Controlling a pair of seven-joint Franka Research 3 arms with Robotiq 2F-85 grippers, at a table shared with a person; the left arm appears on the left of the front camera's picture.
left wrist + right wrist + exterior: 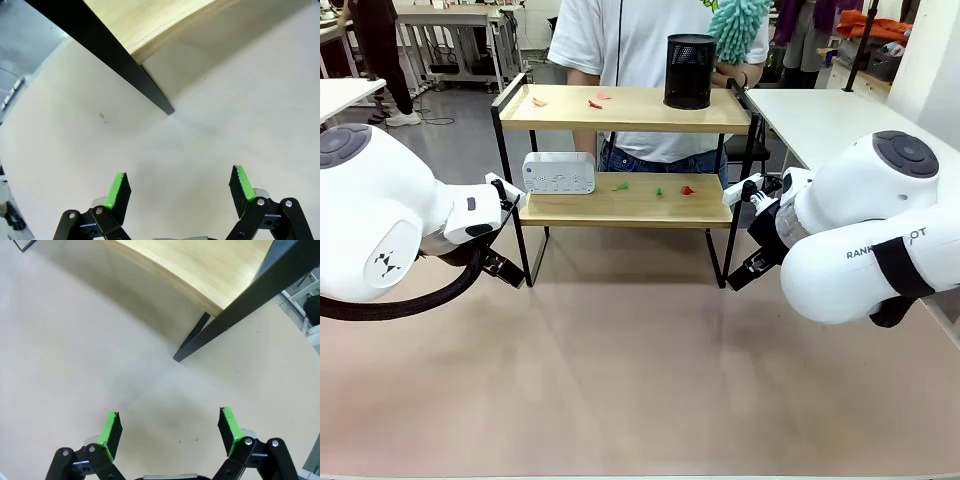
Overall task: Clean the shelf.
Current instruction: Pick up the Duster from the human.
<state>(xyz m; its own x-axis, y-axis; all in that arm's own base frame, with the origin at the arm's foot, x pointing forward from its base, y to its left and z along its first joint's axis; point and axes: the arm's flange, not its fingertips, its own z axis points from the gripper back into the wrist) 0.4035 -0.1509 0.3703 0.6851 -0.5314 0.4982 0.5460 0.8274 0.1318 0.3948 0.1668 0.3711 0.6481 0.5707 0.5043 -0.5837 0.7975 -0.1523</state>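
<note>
The shelf (620, 208) is standing on the surface (640, 380) at 12 o'clock from its middle, with a person (640, 40) standing just behind it and holding a teal duster (740, 28) above its 1 o'clock corner. A black mesh cup (689, 70) and reddish paper scraps (595, 102) are lying on the upper board. A white box (559, 172) and more green and red scraps are resting on the lower one.

The left hand (177, 187) is hovering spread and empty, with the shelf's front leg (125, 65) slanting in at 1 o'clock from it. The right hand (167, 425) is likewise gaping with nothing between its pads, the other front leg (235, 310) lying at 11 o'clock.

The shelf is looking stiff and fairly light, probably easy for two arms. Its thin metal bars are likely smooth, so the pads may be slipping unless they close squarely. The front uprights seem the best hold, one per hand, keeping the boards level so the cup and box are not sliding off.
</note>
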